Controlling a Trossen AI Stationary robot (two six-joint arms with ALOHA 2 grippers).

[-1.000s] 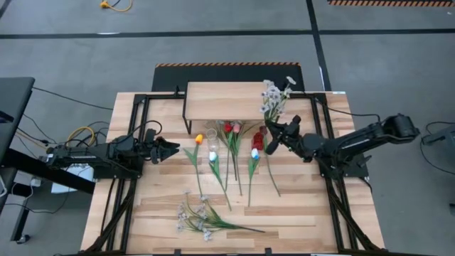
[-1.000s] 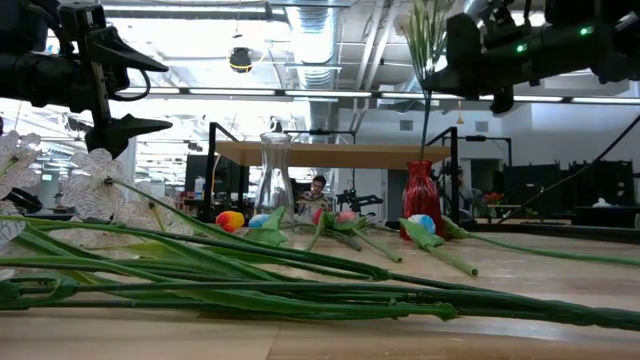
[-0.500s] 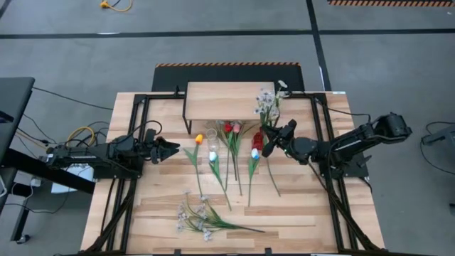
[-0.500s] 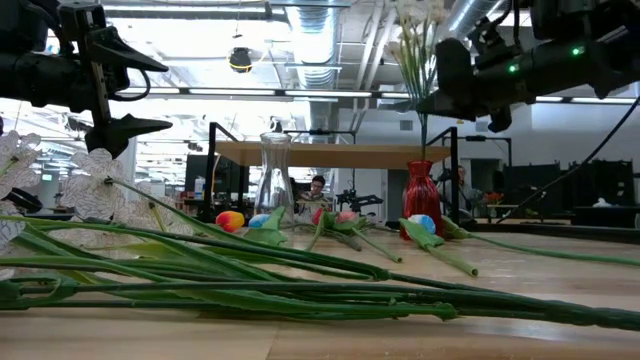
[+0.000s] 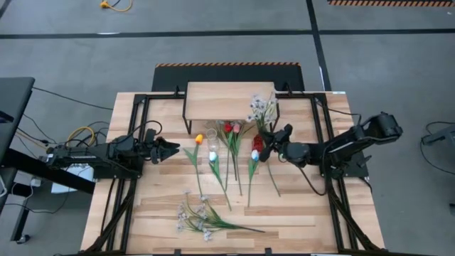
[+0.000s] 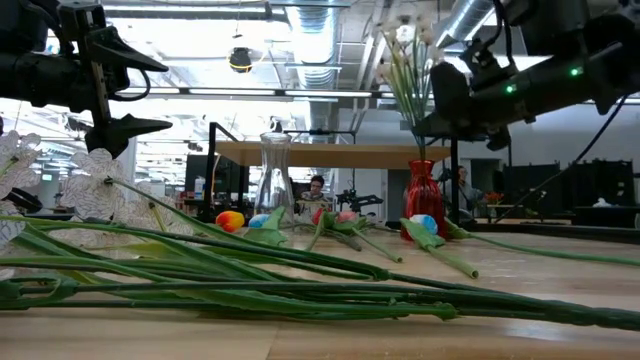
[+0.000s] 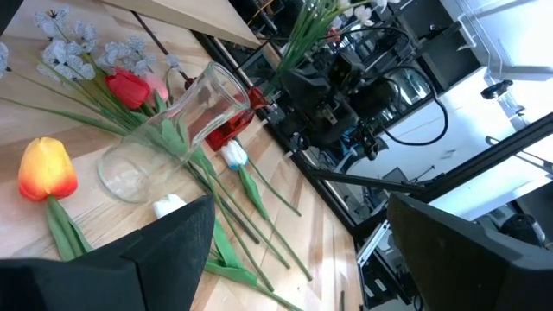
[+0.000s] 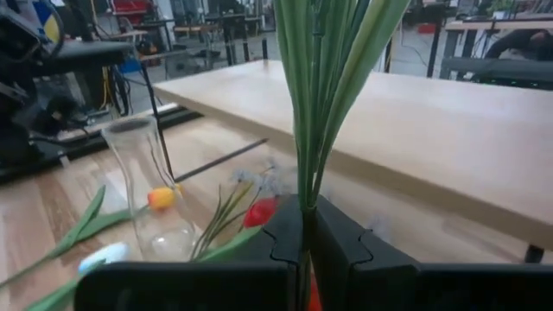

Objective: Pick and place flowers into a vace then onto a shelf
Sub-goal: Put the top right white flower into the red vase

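Flowers are lying spread over the wooden table (image 5: 298, 213), and one spray of small white blossoms (image 5: 261, 108) is being held upright by the right pincer (image 5: 269, 146), whose fingers are pressed together on its green stems. Directly below that pincer a red vase (image 6: 423, 193) is standing, with the stems reaching down toward its mouth; whether they are entering it cannot be told. Beyond the pincer's tip, the shelf (image 5: 229, 101) is sitting at the table's far edge, and the spray's blossoms are hanging over its right corner. To the pincer's left, a clear glass vase (image 7: 173, 130) is standing among loose tulips: an orange one (image 5: 199, 139), red and pink heads (image 5: 232, 128), and white ones (image 5: 212, 153). Another white-blossom spray (image 5: 202, 219) is lying well apart from it, near the table's front edge. The left pincer (image 5: 173, 149) is hovering over the table's left side, its fingers spread wide and gripping nothing, pointing toward the orange tulip.
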